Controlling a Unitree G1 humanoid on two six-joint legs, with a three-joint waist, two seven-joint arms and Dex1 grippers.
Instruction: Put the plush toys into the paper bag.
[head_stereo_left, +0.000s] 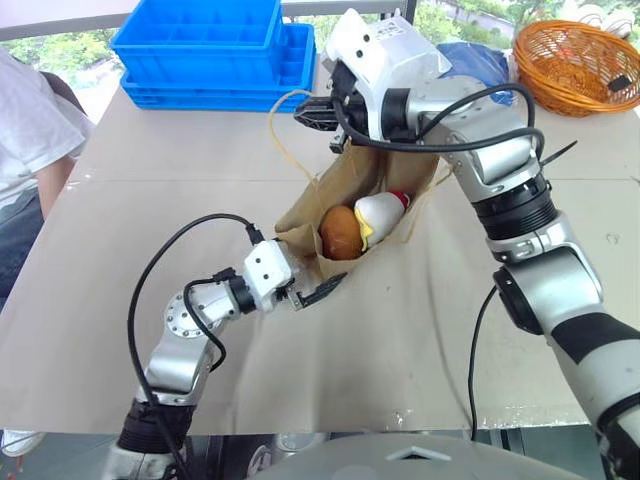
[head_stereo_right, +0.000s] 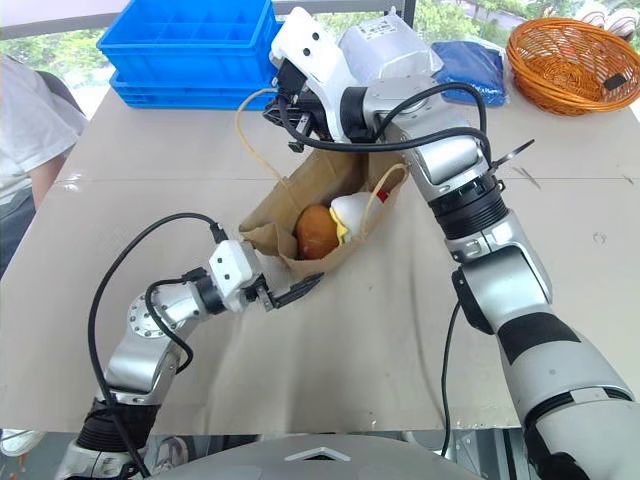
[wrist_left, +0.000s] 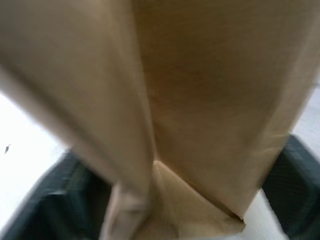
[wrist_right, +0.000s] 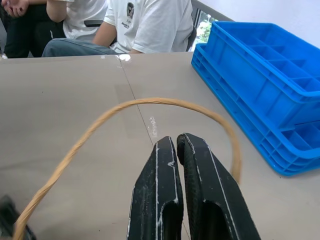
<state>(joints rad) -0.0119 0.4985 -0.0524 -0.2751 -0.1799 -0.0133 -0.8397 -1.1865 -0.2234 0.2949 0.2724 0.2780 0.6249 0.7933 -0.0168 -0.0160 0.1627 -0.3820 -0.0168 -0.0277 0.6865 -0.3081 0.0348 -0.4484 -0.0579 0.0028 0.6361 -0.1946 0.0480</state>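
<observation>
The paper bag lies tilted on the tabletop, its mouth lifted towards the far side and its folded bottom end towards the robot, and both plush toys sit inside its opening: the brown bear head on the robot's left and the white chick touching it on the right, the chick's red cap pointing away from the bear. The left hand is low over the tabletop at the bag's near bottom corner, its two black fingers spread, one to either side of the folded paper; in the left wrist view the kraft paper rises between them, but the blur hides whether either finger actually presses on the bag. The right hand is held up above the bag's mouth, pointing to the robot's left, its fingers pressed together. One of the bag's cord handles arcs just past the fingertips in the right wrist view, and in the head views that same loop rises beside the hand; whether the cord or the bag's rim is pinched between the shut fingers I cannot tell. The second handle droops against the bag's side next to the chick. At the far edge of the tabletop stand stacked blue crates, with an orange woven basket at the far right corner and a blue bag between them. A person in a white shirt sits at the tabletop's left edge.
</observation>
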